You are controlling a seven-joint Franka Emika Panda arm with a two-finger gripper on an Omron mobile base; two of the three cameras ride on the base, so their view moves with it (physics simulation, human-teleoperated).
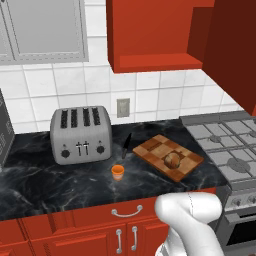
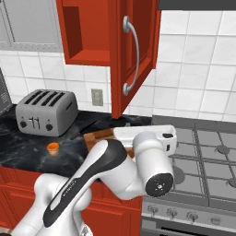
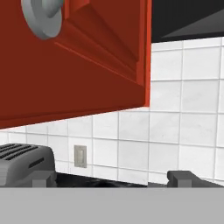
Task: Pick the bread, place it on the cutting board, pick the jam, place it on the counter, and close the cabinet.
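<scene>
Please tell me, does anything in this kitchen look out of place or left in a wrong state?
Only the cabinet: its door stands wide open over the counter. The bread sits on the cutting board and the jam stands upright.

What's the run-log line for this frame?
round brown bread: on checkered wooden cutting board | small orange jam jar: on black marble counter | red cabinet door: open | tool: open, empty

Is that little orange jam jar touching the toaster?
Apart. The left base view shows the jam standing alone on the counter, with a strip of bare black worktop between it and the toaster behind it.
</scene>
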